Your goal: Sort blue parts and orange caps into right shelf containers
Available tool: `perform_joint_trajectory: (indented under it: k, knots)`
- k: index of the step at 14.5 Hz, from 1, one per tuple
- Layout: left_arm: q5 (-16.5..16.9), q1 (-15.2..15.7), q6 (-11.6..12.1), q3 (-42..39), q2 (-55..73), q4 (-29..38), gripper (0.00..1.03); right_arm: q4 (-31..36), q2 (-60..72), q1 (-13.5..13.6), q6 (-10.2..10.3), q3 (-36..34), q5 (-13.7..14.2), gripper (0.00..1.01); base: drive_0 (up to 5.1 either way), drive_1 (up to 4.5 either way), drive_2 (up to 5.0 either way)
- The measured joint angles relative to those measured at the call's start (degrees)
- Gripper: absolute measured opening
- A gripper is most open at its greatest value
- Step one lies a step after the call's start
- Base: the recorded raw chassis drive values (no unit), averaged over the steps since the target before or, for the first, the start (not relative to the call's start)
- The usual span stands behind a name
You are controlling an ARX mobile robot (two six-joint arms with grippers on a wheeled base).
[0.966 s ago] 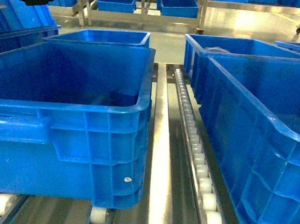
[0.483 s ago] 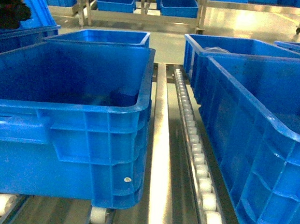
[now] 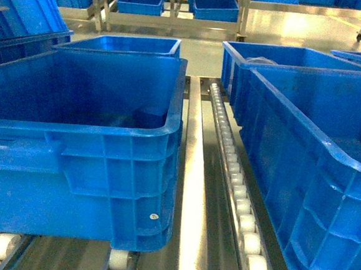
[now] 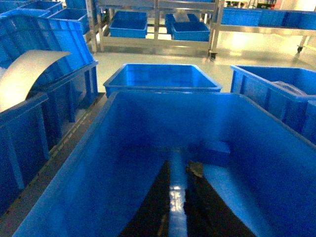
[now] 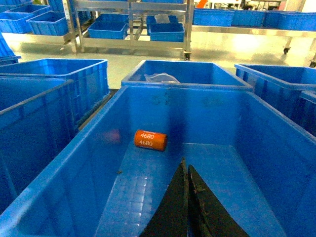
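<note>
Right gripper [image 5: 187, 197] over near right crate [image 5: 74, 173]; jaws pressed together, nothing between them. Orange cap [image 5: 150, 139] on its side on crate floor, printed "4680" twice, ahead and left of jaw tips, well apart, near far wall.

Left gripper [image 4: 178, 197] in near left crate [image 4: 64, 187]; jaws almost closed, thin gap, nothing held. Blue part [image 4: 216, 152] on floor near far right corner, ahead and right of tips, not touching.

Head view: crates on roller shelf [image 3: 238, 202]; no gripper visible.
</note>
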Motion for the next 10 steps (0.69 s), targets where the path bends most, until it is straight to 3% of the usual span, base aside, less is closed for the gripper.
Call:
perform_joint_trajectory:
  k: [6, 8, 9, 10]
  knots:
    - [-0.2, 1.2, 0.0, -3.8, -4.5, -0.1, 0.02, -2.1, -4.7, -0.4, 0.2, -2.6, 0.4, 0.01, 0.0, 0.00, 0.0]
    - [0.2, 0.9, 0.1, -11.6, -16.8, -5.1, 0.02, -6.3, -13.7, -0.3, 0.2, -9.0, 0.4, 0.01, 0.0, 0.00, 0.0]
    - [0.2, 0.9, 0.1, -15.5, -21.5, -4.4, 0.02, -13.2, -22.9, -0.3, 0.2, -9.6, 0.4, 0.01, 0.0, 0.00, 0.0]
    - [0.2, 0.9, 0.1, -17.8, -30.2, -12.2, 0.02, -20.7, -31.2, -0.3, 0.2, -9.7, 0.4, 0.01, 0.0, 0.00, 0.0]
